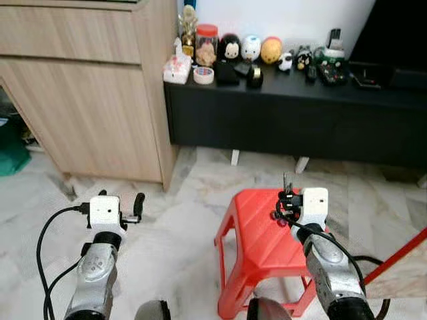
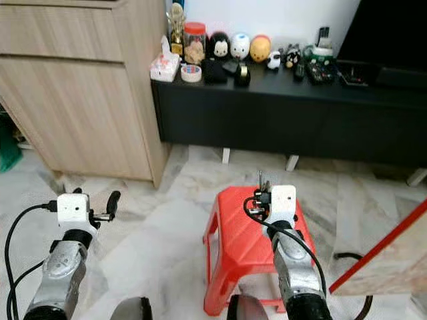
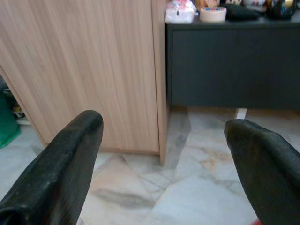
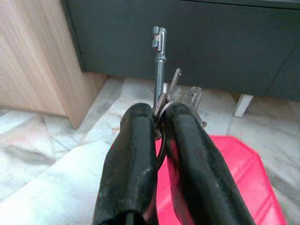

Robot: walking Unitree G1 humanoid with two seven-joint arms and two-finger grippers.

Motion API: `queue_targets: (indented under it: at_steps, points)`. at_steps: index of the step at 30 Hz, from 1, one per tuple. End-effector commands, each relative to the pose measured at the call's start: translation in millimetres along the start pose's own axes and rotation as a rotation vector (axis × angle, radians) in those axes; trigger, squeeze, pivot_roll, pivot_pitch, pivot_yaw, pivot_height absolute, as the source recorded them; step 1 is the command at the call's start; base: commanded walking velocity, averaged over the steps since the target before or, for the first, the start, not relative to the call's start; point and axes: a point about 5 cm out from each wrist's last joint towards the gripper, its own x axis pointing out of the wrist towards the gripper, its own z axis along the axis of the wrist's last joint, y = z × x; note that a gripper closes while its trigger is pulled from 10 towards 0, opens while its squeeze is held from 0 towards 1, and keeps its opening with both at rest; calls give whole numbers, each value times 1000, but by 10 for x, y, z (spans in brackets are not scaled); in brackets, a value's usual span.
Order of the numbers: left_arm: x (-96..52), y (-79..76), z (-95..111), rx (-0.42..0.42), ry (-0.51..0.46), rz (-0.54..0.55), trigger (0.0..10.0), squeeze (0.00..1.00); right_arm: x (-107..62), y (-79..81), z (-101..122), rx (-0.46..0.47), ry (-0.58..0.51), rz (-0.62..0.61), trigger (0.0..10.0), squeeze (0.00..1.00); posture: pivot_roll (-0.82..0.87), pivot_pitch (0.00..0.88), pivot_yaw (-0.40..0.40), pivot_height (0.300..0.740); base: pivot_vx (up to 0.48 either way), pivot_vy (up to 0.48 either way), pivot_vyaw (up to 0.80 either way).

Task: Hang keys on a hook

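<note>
Floor [image 1: 167, 227]: pale marble tiles with grey veins.
On the floor: a red plastic stool [image 1: 257, 247], a wooden cabinet [image 1: 87, 87] and a low black counter [image 1: 293, 120] on short white legs.
On the counter: a tissue pack [image 1: 177, 69], a tape roll [image 1: 203, 75], a red-lidded jar [image 1: 207, 43], round toy figures [image 1: 251, 48] and small dark gadgets.

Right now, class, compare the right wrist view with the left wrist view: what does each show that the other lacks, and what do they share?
Right wrist view alone: the right pincer shut on a bunch of silver metal keys, above a red plastic stool. Left wrist view alone: the open left pincer and a roll of tape on top. Both: the light wooden cabinet, the black low cabinet and marble floor.
</note>
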Motion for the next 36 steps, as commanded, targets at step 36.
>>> queue_targets:
  at_steps: [36]
  points:
    - [-236, -1005, 404, 459, -58, -1137, 10000, 0, -104, 210, 74, -609, 382, 738, 10000, 0, 82, 0, -115, 713, 0, 0, 0]
